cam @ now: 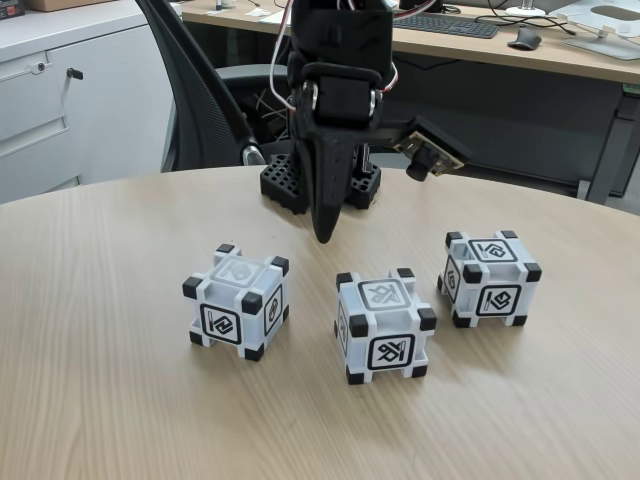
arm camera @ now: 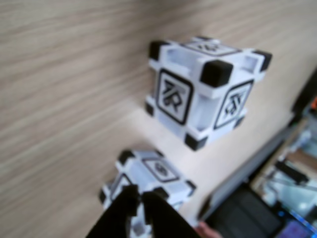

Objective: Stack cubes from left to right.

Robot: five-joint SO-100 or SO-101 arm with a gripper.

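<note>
Nothing stacked yet: left cube (cam: 236, 301), middle cube (cam: 385, 326) and right cube (cam: 489, 278) sit apart on the table (cam: 90, 400). Gripper (cam: 326, 236) hangs above, between left & middle, fingers together, holding nothing (approach step, I judge). Next: open, then lower over a cube.

Three light grey-white plastic cubes in a loose row on the pale wood-grain worktop (cam: 100, 300).

In the fixed view, the left cube (cam: 237, 301), the middle cube (cam: 385, 325) and the right cube (cam: 489, 278) each sit flat and unstacked, well apart from one another, the right one set furthest back. All have black corner blocks and black-framed square glyphs on their faces. The left cube is turned corner-forward; the others face more squarely. The wrist view shows two blurred cubes, one large (arm camera: 205, 91) and one lower down (arm camera: 148, 181).
</note>
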